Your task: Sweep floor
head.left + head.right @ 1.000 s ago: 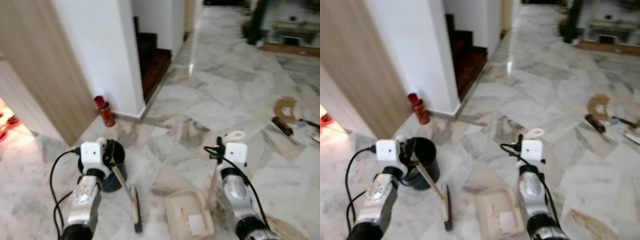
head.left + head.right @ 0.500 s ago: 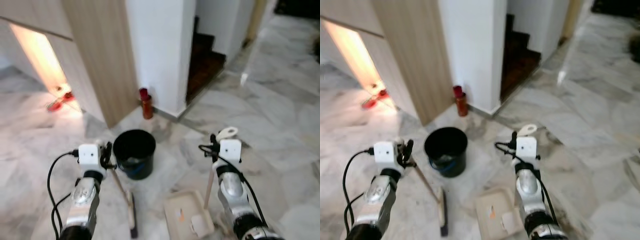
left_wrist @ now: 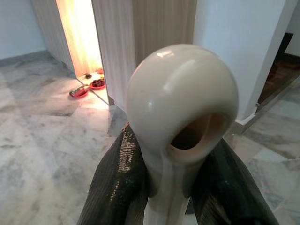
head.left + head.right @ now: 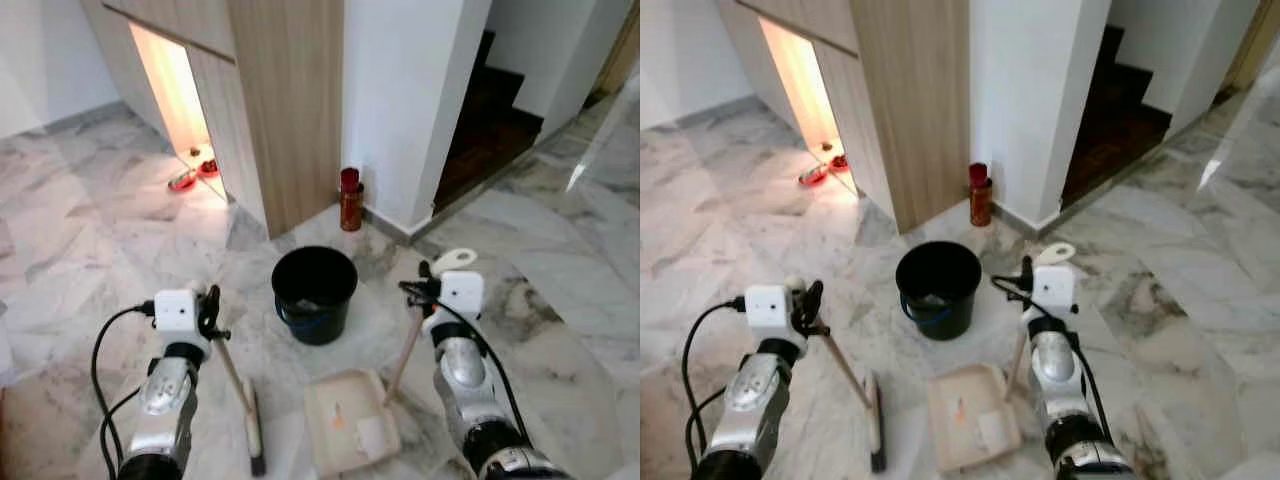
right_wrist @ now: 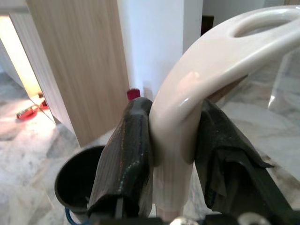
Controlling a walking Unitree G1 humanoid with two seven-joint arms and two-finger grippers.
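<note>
Over the last second the head camera swung left, so the stairwell slid right and a lit wooden alcove came into sight; both arms kept their loads throughout. The left tool (image 4: 211, 305) stayed clamped on the broom (image 4: 247, 408), whose head rested on the marble floor (image 4: 90, 250) just beside the dustpan (image 4: 348, 432). The right tool (image 4: 427, 290) stayed closed around the dustpan handle (image 4: 402, 347), the pan holding a few scraps. Beyond stood the black bucket (image 4: 315, 293), now directly ahead, then a red bottle (image 4: 350, 199) at the wall. Emptying the pan looked like the likely next step.
</note>
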